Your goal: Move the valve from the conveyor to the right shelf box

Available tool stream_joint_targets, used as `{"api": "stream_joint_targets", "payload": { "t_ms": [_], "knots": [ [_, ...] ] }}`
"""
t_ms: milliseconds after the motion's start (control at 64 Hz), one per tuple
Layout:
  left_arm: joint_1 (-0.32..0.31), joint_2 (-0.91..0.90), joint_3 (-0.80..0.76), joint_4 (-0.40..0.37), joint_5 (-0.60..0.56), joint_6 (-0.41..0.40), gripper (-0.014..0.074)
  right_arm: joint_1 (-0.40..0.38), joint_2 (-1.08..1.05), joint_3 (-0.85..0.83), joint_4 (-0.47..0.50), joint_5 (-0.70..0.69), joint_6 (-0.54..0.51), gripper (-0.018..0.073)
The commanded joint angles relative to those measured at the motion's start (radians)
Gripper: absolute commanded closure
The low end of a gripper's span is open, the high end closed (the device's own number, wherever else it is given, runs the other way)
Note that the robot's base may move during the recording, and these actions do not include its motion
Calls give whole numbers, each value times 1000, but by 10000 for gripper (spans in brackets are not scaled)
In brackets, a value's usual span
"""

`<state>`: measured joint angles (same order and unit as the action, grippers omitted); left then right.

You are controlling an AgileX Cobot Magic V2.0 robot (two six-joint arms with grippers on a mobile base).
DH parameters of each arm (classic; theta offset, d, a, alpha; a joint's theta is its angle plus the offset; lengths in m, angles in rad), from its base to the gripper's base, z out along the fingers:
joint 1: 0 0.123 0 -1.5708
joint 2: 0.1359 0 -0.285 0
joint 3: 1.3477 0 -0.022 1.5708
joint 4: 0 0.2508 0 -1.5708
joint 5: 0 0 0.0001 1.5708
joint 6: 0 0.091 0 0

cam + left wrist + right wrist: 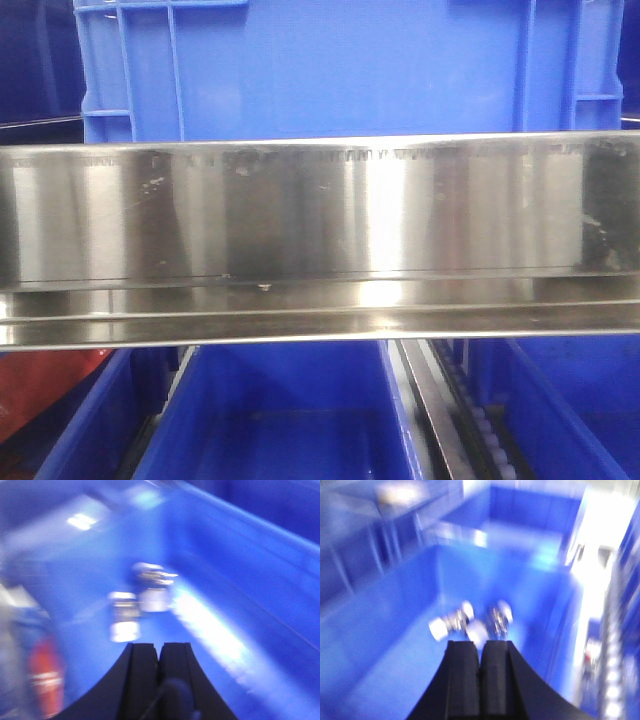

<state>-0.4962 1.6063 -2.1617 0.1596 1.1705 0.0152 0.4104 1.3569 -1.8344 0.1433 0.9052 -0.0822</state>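
Currently, both end effectors are hovering closed and empty over blue boxes. Two valves (470,620) are lying just ahead of the right end effector (481,652), long axes apparently roughly crosswise; blur is obscuring detail. The left end effector (159,652) is facing two more.

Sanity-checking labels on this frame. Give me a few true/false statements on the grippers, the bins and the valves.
1. The left gripper is wide open. False: its jaws are together.
2. Two valves lie in the blue bin under the right gripper. True.
3. The right gripper holds a valve. False: its jaws are shut with nothing between them.
4. A shiny steel shelf rail crosses the front view. True.
5. The bin under the left gripper is empty. False: valves lie on the floor of that bin, blurred.
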Motion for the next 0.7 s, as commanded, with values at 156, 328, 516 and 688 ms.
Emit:
{"api": "stream_joint_targets", "payload": {
  "t_ms": [156, 328, 516, 688],
  "knots": [
    [2, -230, 241, 44, -121, -74, 707, -2, -206, 232, -61, -96, -5, 721],
    [2, -465, 596, 77, -352, -131, 707, -2, -403, 499, -61, -225, -5, 721],
    [2, -748, 943, 69, -552, -131, 707, -2, -626, 764, -61, -344, -5, 721],
    [2, -980, 1227, 61, -649, -131, 707, -2, -797, 973, -61, -361, -5, 721]
  ]
}}
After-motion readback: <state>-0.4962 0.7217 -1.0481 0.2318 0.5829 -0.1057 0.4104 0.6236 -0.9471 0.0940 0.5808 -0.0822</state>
